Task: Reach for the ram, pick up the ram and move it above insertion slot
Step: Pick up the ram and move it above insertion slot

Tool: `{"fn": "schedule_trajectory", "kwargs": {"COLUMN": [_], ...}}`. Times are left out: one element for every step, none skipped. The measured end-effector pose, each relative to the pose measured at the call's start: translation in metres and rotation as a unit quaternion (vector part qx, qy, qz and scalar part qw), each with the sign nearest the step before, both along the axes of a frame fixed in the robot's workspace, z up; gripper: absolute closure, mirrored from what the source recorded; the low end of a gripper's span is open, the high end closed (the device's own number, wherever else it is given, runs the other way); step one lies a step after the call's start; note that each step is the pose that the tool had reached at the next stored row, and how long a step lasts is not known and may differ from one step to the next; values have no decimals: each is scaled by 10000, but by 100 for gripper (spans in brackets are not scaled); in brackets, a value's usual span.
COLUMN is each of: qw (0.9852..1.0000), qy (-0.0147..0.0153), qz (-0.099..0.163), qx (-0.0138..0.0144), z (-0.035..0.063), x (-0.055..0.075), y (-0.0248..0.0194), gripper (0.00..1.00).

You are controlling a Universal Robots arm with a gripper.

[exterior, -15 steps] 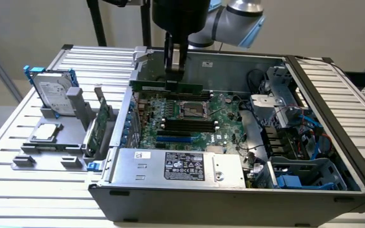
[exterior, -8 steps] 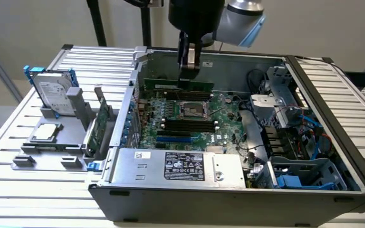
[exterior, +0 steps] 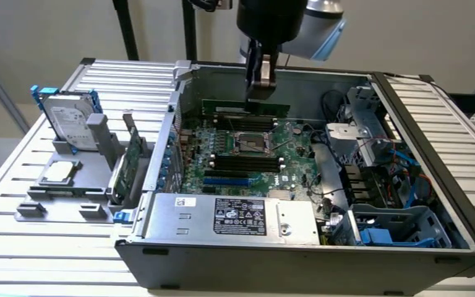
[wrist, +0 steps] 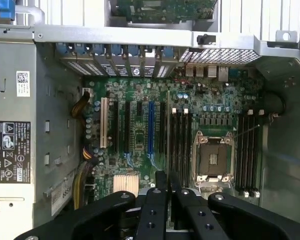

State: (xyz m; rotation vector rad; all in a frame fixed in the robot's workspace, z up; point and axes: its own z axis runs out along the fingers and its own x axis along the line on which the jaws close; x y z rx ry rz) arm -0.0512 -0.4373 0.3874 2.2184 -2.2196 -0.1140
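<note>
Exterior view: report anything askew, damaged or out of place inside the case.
Nothing looks spilled or damaged. The ram hangs in the gripper above the motherboard, roughly level, not seated. The processor socket sits bare, without a cooler.

Arm: the wrist section (exterior: 324, 28) is a rounded joint in silver-grey with a pale blue cap. Beneath it sits a black cylindrical housing (exterior: 271, 18). The hand (exterior: 261, 80) is black, narrow, with dark metal fingers. In the wrist view, the hand (wrist: 165, 187) shows black linkage bars (wrist: 115, 210) fastened with round silver screws.
</note>
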Motion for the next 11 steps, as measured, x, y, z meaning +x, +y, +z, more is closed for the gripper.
{"fn": "schedule_trajectory", "kwargs": {"qw": [10000,10000,10000,10000,10000,10000,10000,10000,10000,10000,10000], "qy": [-1,-1,-2,-2,-2,-2,-4,-6,-7,-8,-8], "qz": [0,0,-1,-1,-2,-4,-6,-10,-14,-18,-21], "qx": [0,0,0,0,0,0,0,0,0,1,0], "z": [-5,-10,-15,-20,-25,-29,-34,-37,-40,-42,-43], "x": [19,36,54,72,90,105,114,117,119,120,121], "y": [12,24,34,45,54,64,74,83,88,89,89], "gripper": [87,87,87,87,87,87,87,87,87,87,87]}}
